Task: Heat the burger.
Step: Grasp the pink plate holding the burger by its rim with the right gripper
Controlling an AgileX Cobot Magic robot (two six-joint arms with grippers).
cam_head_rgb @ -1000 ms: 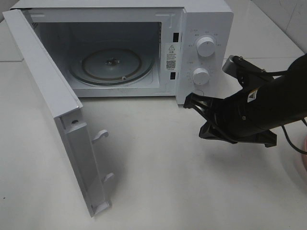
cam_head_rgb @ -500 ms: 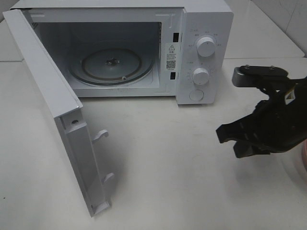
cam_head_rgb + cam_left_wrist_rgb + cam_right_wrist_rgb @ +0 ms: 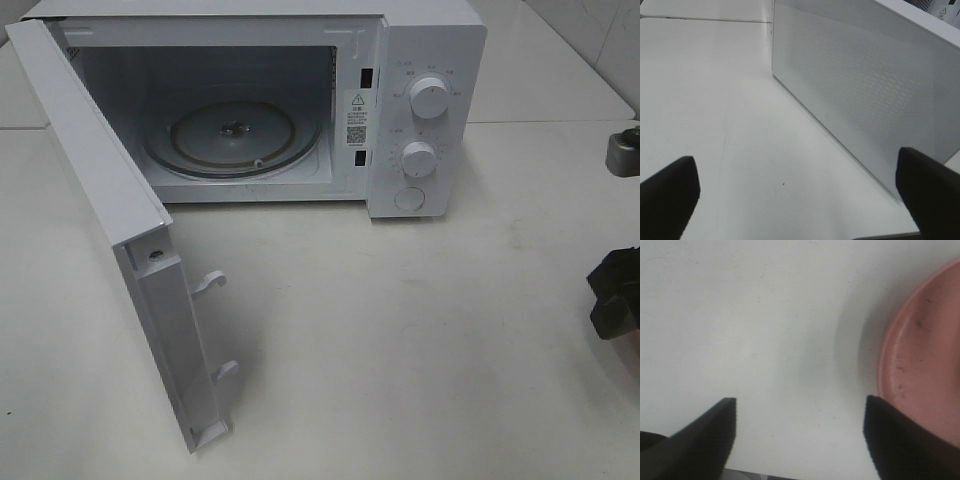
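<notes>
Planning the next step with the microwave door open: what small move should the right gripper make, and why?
Probably shift the right gripper over the pink plate beside it: its jaws are open, the microwave turntable is bare, and no burger is in view.

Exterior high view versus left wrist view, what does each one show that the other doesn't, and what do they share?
Only exterior high: the open cavity of the white box-shaped microwave, its round glass turntable and two white knobs. Only left wrist: the open, empty left gripper near a perforated white panel. Both: the microwave and the white tabletop.
</notes>
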